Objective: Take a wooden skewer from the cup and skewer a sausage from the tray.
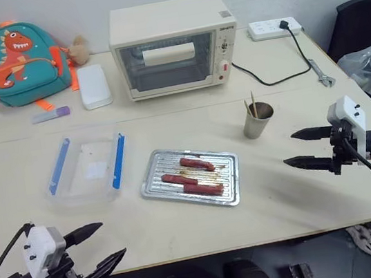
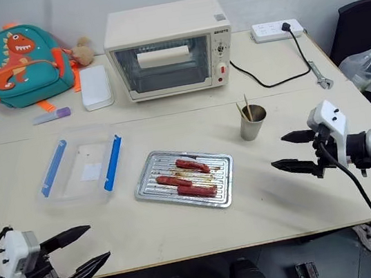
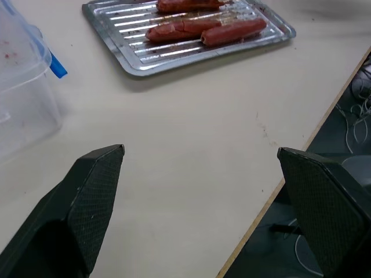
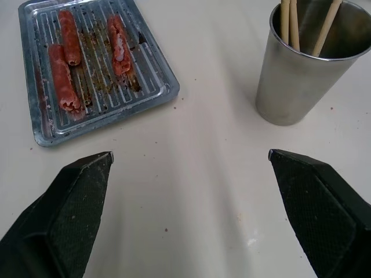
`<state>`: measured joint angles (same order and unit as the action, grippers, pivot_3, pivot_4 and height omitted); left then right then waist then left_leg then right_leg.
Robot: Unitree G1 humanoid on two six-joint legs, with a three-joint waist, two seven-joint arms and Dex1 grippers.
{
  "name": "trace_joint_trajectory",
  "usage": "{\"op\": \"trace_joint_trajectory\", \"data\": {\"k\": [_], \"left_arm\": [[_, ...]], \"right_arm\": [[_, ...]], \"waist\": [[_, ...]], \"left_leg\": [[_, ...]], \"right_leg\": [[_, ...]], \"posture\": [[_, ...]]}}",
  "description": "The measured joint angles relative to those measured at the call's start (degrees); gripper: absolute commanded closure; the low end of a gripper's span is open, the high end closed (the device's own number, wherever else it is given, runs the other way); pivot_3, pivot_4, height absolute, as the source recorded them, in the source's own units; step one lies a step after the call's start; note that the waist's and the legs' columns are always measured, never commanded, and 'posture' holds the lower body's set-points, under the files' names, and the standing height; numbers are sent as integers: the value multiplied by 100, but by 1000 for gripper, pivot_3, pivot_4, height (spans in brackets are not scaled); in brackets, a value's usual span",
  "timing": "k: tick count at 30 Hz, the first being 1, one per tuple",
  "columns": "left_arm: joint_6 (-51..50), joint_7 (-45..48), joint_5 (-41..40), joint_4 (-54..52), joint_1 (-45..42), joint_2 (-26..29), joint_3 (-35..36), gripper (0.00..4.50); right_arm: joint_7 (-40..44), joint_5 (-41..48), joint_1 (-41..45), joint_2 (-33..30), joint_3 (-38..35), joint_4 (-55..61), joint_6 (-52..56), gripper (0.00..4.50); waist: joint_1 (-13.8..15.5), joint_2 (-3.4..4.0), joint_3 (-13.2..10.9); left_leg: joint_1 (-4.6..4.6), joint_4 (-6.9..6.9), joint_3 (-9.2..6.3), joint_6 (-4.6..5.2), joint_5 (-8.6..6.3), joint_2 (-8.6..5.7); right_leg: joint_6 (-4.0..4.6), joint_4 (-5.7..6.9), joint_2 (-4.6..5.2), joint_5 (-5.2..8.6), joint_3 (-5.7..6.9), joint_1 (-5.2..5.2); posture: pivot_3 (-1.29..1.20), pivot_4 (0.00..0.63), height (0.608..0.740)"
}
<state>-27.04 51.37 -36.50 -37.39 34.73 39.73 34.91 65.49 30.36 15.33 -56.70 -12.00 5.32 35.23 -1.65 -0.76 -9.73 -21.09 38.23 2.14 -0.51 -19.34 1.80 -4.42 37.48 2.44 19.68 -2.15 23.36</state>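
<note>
Looks like an office/lab room set up as a fake kitchen, not a real one. Plain pale tables pushed together against a bare wall, w/ a countertop toaster oven plugged into a power strip. Random stuff lying around too: kid's dino backpack, a wrench, black office chair off to the side.

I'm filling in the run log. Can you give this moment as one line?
stage: start | left gripper: open, empty | right gripper: open, empty, near cup | skewers: in cup | sausages: three on tray
</note>
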Motion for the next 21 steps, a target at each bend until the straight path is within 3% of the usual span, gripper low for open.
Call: {"op": "trace_joint_trajectory", "data": {"k": [21], "left_arm": [[24,-50,60,194,-134,-50,-187,16]], "right_arm": [[-369,215,-342,119,-32,501,269,0]], "waist": [[1,0,0]], "left_leg": [[0,-2,-1,0,0,0]], "right_leg": [[0,0,2,0,1,0]], "posture": [[0,150,740]]}}
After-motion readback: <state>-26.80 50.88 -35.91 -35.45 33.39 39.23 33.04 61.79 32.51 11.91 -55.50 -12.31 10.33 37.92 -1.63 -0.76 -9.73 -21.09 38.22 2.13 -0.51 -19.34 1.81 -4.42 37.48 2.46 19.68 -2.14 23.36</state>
